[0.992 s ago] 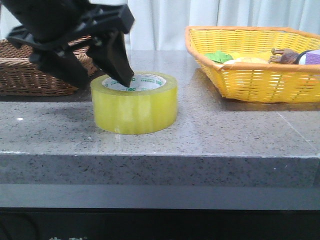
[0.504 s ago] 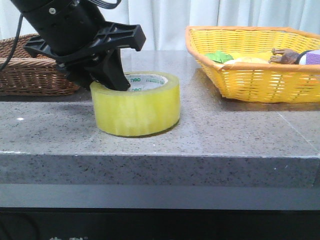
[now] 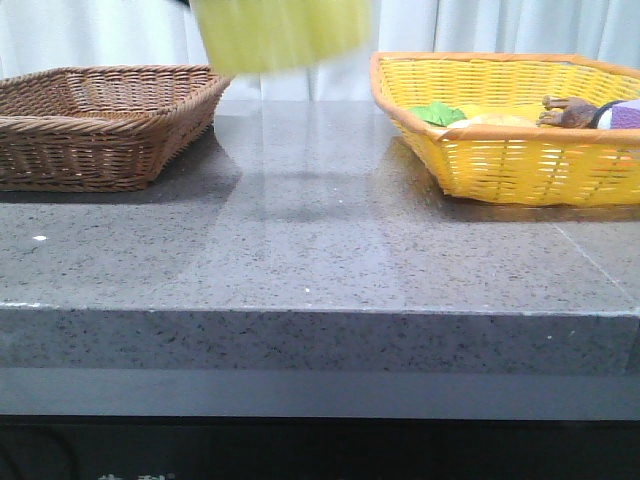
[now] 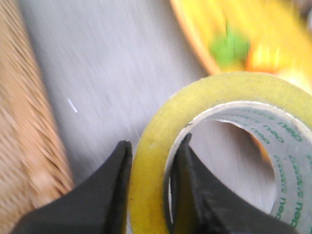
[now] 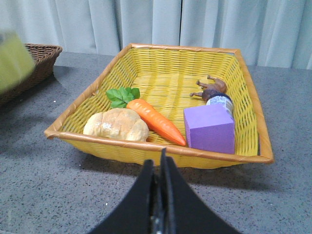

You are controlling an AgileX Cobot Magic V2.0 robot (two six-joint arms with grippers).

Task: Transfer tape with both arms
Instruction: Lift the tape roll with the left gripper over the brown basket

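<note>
The tape (image 3: 282, 33), a wide yellow-green roll, hangs in the air at the top edge of the front view, blurred, above the table between the two baskets. In the left wrist view my left gripper (image 4: 152, 148) is shut on the tape's wall (image 4: 204, 97), one finger outside and one inside the white core with green lettering. The left gripper itself is out of the front view. My right gripper (image 5: 161, 163) is shut and empty, well above the table in front of the yellow basket (image 5: 161, 146). A blurred piece of the tape (image 5: 13, 61) shows in the right wrist view.
A brown wicker basket (image 3: 100, 125) stands at the left. The yellow basket (image 3: 520, 150) at the right holds a bread roll (image 5: 116, 126), a carrot (image 5: 156, 121), a purple block (image 5: 208, 129) and a small toy figure (image 5: 210, 88). White curtains hang behind the grey stone table (image 3: 320, 250).
My left gripper has lifted the tape off the table, up to the top edge of the front view. The arm has left the front view.
</note>
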